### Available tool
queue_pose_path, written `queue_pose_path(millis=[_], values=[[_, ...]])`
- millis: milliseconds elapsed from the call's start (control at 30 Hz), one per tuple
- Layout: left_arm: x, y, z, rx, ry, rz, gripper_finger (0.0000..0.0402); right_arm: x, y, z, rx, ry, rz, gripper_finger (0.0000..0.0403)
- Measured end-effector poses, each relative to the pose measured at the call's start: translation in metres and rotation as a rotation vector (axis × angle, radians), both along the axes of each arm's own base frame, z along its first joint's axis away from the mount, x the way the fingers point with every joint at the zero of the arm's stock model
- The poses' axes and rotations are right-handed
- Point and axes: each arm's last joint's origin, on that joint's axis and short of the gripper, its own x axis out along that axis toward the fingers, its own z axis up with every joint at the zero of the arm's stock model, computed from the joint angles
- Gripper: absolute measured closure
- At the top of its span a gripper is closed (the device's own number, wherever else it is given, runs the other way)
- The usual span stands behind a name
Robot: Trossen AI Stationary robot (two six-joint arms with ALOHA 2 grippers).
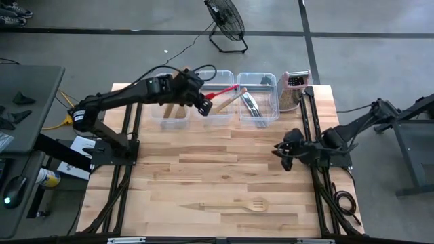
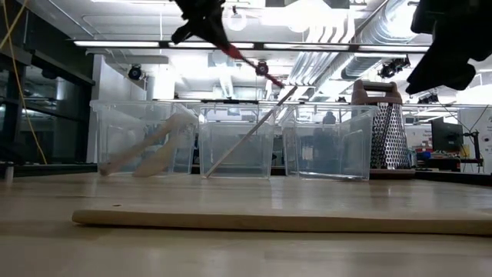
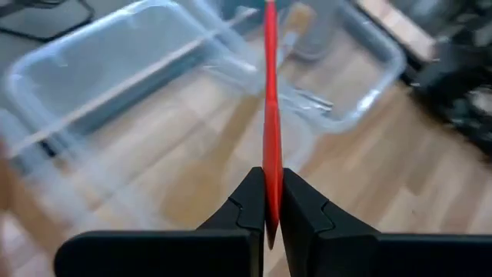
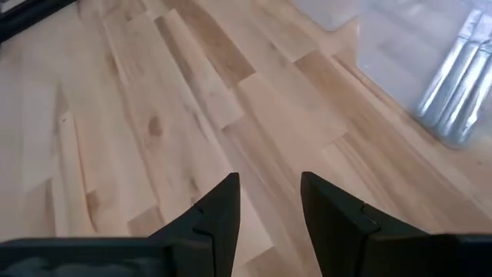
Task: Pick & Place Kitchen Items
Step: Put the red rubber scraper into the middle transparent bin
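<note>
1. My left hand [image 3: 267,201] is clamped tight on the red spatula [image 3: 270,115], its two fingers pinching the flat red part edge-on, so the tool juts straight out ahead of me and cannot swing.

2. I hold it high over the back row of tubs, above the middle tub [image 1: 218,102], because I judge that is where it goes: the low view shows it slanting down over that tub's rim, not yet let go.

3. A wooden tool already leans in the middle tub, handle tipped up over the rim, so I come in from above rather than from the side.

4. The left tub [image 1: 169,112] holds pale wooden spoons lying at a slant; the right tub [image 1: 258,105] holds silver metal pieces. I take it the items are sorted by kind.

5. The grater [image 1: 293,89] stands upright just beside the right tub, at the desk's [image 1: 203,173] back corner, and is no part of my job.

6. My right hand [image 4: 267,201] moves slowly well above bare desk near the right edge, fingers part-way apart and holding nothing, well clear of my left arm.

7. One slotted spoon [image 1: 234,205] lies flat on the desk near the front, well apart from both hands, untouched; I expect it is next.
</note>
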Motion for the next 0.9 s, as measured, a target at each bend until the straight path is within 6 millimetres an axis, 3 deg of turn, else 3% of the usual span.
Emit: queue_pose_path(millis=[200,367,467,900], values=[[-0.014,0.019,-0.007,-0.025,0.102,0.076,0.0387,0.003,-0.008,0.000,0.007,0.014,-0.031,0.0273],[-0.015,0.033,-0.024,-0.038,0.174,0.106,0.0387,0.005,-0.013,0.000,-0.005,0.016,-0.056,0.0273],[-0.008,0.041,-0.028,-0.025,0.126,0.113,0.0387,0.006,-0.016,0.000,-0.010,0.013,-0.075,0.0273],[0.020,0.066,-0.071,-0.077,0.217,0.122,0.0387,0.009,-0.025,0.000,-0.016,0.020,-0.105,0.0273]])
